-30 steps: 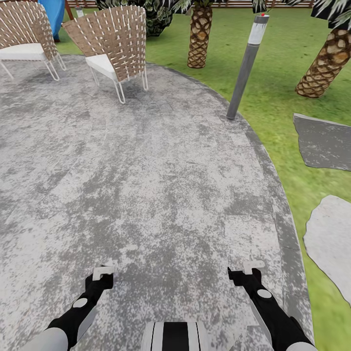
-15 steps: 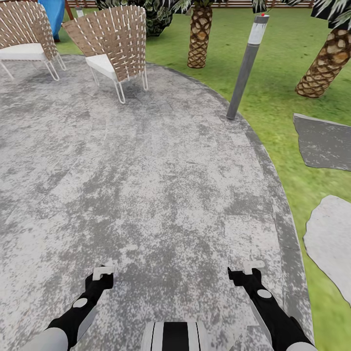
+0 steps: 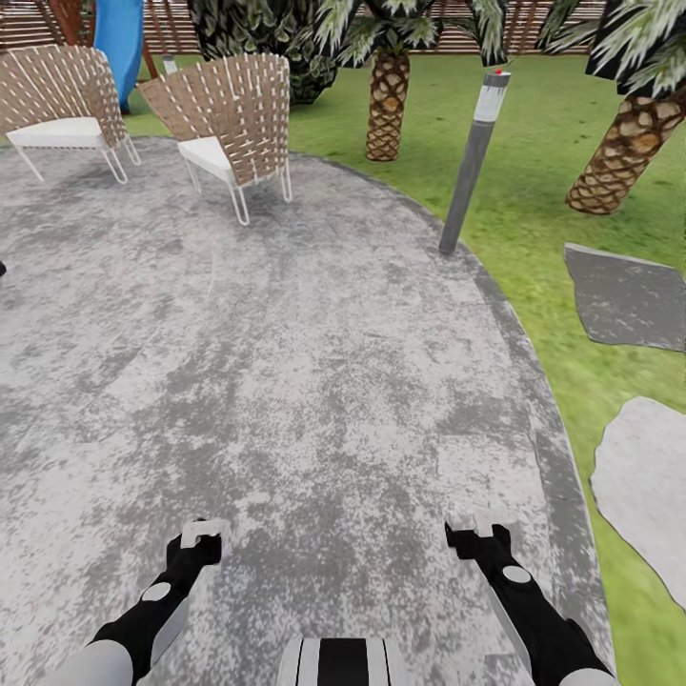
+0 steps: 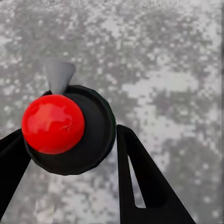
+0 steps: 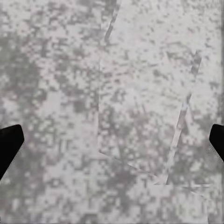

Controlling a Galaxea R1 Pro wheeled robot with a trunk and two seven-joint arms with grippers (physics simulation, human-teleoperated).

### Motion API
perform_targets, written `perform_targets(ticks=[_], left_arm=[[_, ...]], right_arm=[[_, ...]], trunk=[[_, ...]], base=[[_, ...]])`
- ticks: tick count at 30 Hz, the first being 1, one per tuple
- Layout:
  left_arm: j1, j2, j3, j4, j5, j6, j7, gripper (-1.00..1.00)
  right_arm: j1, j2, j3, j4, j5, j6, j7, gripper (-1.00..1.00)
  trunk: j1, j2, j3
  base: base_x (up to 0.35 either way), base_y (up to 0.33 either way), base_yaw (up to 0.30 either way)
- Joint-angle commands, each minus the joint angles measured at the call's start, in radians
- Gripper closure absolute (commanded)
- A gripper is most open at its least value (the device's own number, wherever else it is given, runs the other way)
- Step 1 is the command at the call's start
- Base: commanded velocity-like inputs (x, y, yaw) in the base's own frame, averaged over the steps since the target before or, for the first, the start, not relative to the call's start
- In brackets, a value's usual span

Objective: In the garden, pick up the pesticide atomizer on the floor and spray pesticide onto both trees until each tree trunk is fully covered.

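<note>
The pesticide atomizer sits between the black fingers of my left gripper, seen end-on: a red round cap on a black disc with a grey nozzle. The fingers press on both sides of it. In the head view my left gripper hovers low over the grey paving. My right gripper hangs beside it, wide open and empty. The green garden lawn lies beyond the paving, with the slatted fence at the back. The trees and their trunks are in view.
I stand on a round mottled grey patio. Two wicker chairs stand at its far left. A grey lamp post marks the patio edge. Short palms and stepping stones lie on the lawn.
The whole view has tilted up a little, showing more of the fence and palm crowns. Both arms hold the same pose.
</note>
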Motion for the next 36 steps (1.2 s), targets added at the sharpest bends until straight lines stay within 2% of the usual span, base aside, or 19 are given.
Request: perform_targets(ticks=[1,36], left_arm=[[0.0,0.0,0.0,0.001,0.006,-0.003,0.0,1.0],[0.0,0.0,-0.001,-0.001,0.006,-0.003,0.0,1.0]], right_arm=[[0.0,0.0,0.0,0.0,0.006,0.004,-0.002,-1.0],[0.001,0.0,0.003,0.004,0.009,-0.003,-0.002,-1.0]], trunk=[[-0.001,0.0,0.003],[-0.016,0.008,0.139]], base=[[0.0,0.0,0.0],[0.0,0.0,0.0]])
